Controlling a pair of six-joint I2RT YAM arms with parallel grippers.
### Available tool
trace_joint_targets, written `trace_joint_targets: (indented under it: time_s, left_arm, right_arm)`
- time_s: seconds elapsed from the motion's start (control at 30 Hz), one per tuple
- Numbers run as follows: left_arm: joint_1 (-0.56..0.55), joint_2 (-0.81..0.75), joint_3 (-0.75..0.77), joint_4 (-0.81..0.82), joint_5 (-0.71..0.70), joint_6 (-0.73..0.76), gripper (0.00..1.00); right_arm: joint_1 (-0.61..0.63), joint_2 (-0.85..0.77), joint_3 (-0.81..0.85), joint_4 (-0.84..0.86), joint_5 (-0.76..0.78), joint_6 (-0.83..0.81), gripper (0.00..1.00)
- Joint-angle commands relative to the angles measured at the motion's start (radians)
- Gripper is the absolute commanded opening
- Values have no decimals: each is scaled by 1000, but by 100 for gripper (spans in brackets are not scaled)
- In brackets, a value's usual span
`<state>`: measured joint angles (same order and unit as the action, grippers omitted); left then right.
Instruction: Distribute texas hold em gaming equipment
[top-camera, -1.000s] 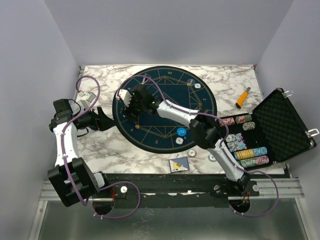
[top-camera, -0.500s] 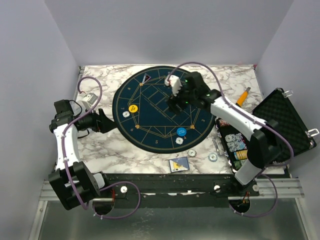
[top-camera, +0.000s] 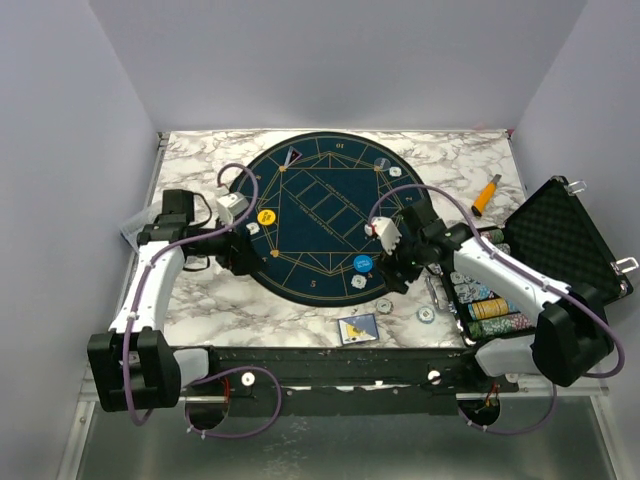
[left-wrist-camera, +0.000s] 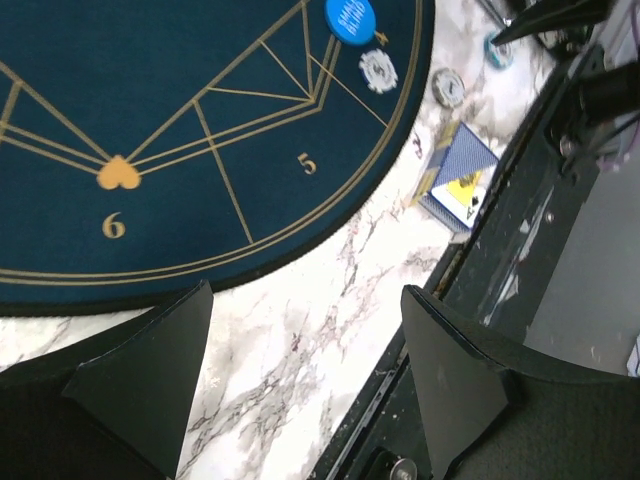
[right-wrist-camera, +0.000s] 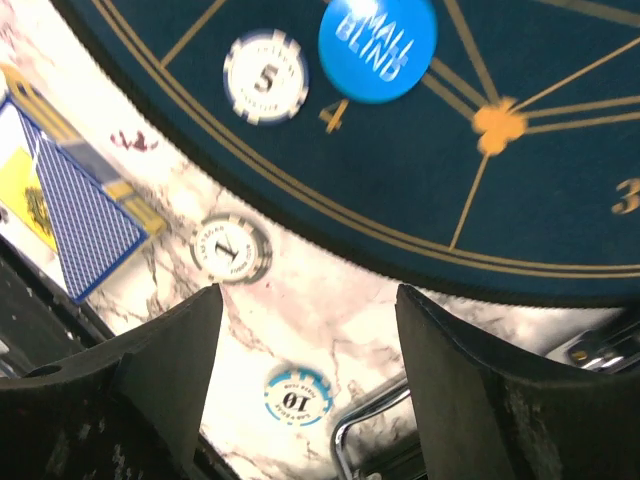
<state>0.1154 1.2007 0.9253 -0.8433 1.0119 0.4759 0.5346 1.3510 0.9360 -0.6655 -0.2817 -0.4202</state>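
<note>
A round dark blue mat (top-camera: 320, 215) holds a yellow button disc (top-camera: 266, 216), a blue "small blind" disc (top-camera: 363, 263), a whitish chip (top-camera: 358, 283), a card (top-camera: 292, 157) and two far chips (top-camera: 388, 166). Two chips (top-camera: 384, 305) (top-camera: 425, 314) and a card deck (top-camera: 358, 328) lie on the marble near the front. My right gripper (top-camera: 398, 275) (right-wrist-camera: 310, 370) is open and empty above the blue-edged "10" chip (right-wrist-camera: 297, 396). My left gripper (top-camera: 240, 255) (left-wrist-camera: 300, 370) is open and empty over marble at the mat's near-left edge.
The open black foam-lined case (top-camera: 560, 250) with rows of chips stands at the right, its metal handle (right-wrist-camera: 370, 430) by my right fingers. An orange-handled tool (top-camera: 485, 195) lies at the back right. The table's front rail (left-wrist-camera: 480, 300) is close to my left gripper.
My right arm has swung from the mat's left side across to its near-right edge, leaving the yellow disc lying uncovered. My left arm has moved right to the mat's edge.
</note>
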Motion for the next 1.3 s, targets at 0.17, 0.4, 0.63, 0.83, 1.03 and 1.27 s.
trace_joint_targets:
  time_s: [0.17, 0.4, 0.63, 0.83, 1.03, 1.27]
  left_arm:
    - [-106, 52, 58, 65, -101, -51, 78]
    - [-106, 27, 26, 91, -111, -59, 78]
    - [-105, 17, 24, 96, -112, -63, 78]
    - [-105, 17, 27, 99, -111, -68, 78]
    - [-106, 15, 26, 99, -113, -72, 78]
    - [-105, 23, 33, 102, -115, -81, 78]
  right_arm:
    - [21, 7, -119, -27, -21, -34, 72]
    - [91, 50, -127, -25, -31, -39, 73]
    - [167, 97, -128, 0, 2, -32, 73]
    - [190, 121, -141, 53, 71, -28, 72]
    - [195, 119, -150, 83, 96, -21, 71]
    - [200, 123, -157, 113, 104, -19, 69]
